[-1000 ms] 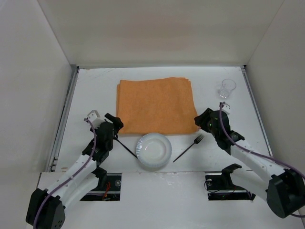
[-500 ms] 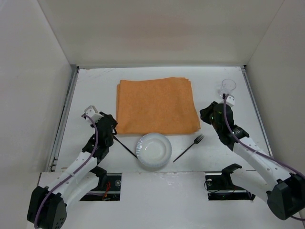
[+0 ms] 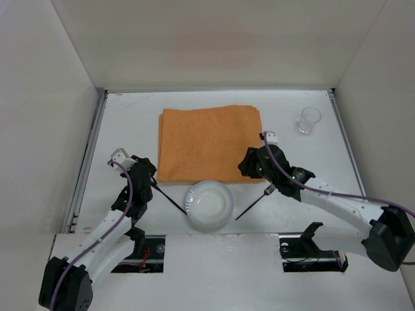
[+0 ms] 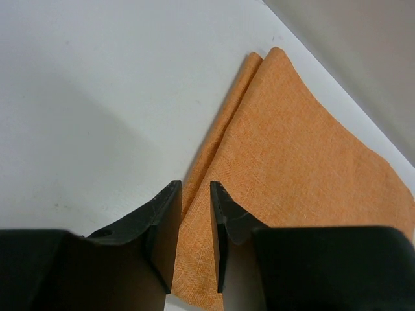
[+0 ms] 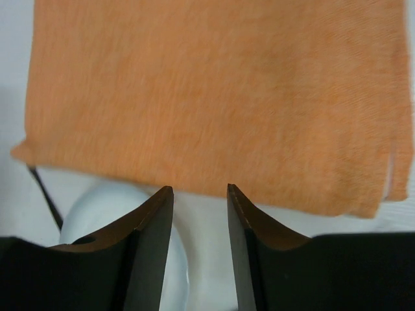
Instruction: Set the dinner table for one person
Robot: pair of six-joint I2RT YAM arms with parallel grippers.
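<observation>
On the white dinner table an orange placemat lies flat in the middle. In front of it sits a white plate, with a black knife on its left and a black fork on its right. My left gripper hovers at the placemat's near left corner. Its jaws are only a narrow slit apart, and nothing is pinched. My right gripper stands open over the placemat's near edge, just beyond the plate.
A clear plastic cup stands upright at the far right of the table. Metal rails run along both sides, with white walls behind and beside them. The fork lies under the right forearm.
My right arm swung up toward the cup, then left across the placemat's near edge to the plate; its jaws shut and reopened. My left gripper narrowed and drifted slightly left.
</observation>
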